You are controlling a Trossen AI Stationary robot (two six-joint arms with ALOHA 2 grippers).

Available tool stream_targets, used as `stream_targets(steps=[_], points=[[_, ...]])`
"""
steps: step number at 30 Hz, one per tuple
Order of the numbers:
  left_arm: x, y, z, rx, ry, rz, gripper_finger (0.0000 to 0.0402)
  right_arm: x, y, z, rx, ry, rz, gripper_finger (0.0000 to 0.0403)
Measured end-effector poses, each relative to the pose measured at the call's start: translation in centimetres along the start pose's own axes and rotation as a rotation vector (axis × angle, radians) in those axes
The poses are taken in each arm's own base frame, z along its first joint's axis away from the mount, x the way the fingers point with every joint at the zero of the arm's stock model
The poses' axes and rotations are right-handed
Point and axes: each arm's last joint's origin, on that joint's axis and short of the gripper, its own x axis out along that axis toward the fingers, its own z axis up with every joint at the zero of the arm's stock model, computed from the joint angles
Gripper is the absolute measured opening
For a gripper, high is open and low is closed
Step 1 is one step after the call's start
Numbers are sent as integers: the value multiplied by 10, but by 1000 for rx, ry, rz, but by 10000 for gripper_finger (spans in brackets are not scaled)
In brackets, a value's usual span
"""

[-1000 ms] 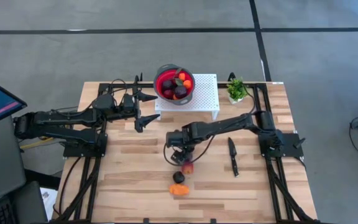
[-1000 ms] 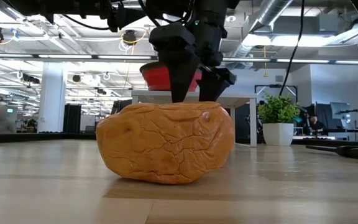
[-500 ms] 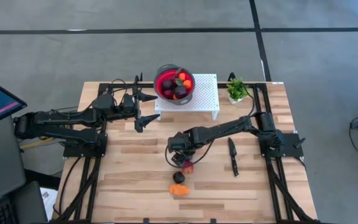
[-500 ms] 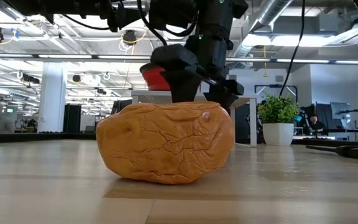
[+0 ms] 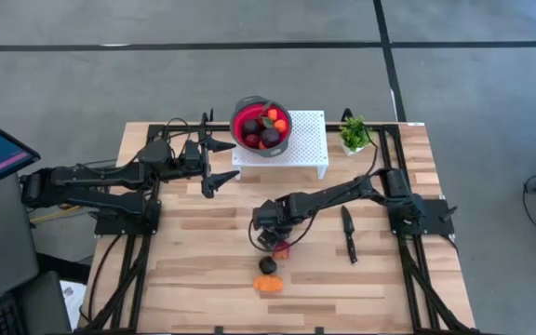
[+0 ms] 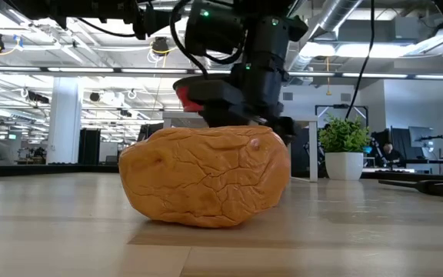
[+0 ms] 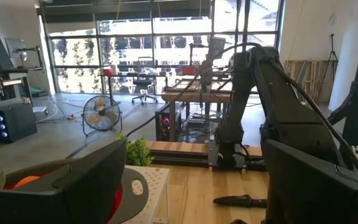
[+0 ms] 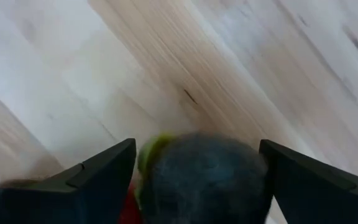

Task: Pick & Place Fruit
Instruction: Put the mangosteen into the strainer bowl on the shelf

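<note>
Three fruits remain on the desk in the high view: red-yellow ball under right gripper, plum, orange piece. Colander holds others. Left gripper waits, fingers spread.
Low view: orange piece fills foreground.
Right wrist: fingers released, straddling plum; we judge it light, smooth; grip the middle.

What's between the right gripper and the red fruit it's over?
A dark round fruit. The right gripper is right above the red fruit on the table, fingers open to either side of a round blurred fruit. The dark plum and orange piece lie beside it.
</note>
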Motion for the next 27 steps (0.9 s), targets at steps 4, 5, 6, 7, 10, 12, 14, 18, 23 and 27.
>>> stream_targets(steps=[4, 5, 6, 7, 10, 12, 14, 18, 23, 27], points=[[0, 0, 0, 0, 0, 0, 374, 9, 1, 0, -2, 24, 4, 319], [0, 0, 0, 0, 0, 0, 374, 11, 1, 0, -1, 28, 7, 315], [0, 0, 0, 0, 0, 0, 374, 13, 2, 0, -1, 29, 5, 312], [0, 0, 0, 0, -1, 0, 374, 13, 2, 0, -2, 31, 3, 308], [0, 0, 0, 0, -1, -1, 374, 13, 2, -1, -1, 42, 10, 299], [0, 0, 0, 0, -1, 0, 374, 13, 2, -1, -1, 46, 12, 294], [0, 0, 0, 0, -1, 0, 374, 13, 1, -1, -2, 46, 9, 289], [0, 0, 0, 0, -1, 0, 374, 12, 1, -1, -16, 57, 5, 283], [0, 0, 0, 0, -1, 0, 374, 12, 1, -1, -33, 74, 17, 282], [0, 0, 0, 0, 0, 0, 374, 12, 0, 0, -30, 93, 34, 283]])
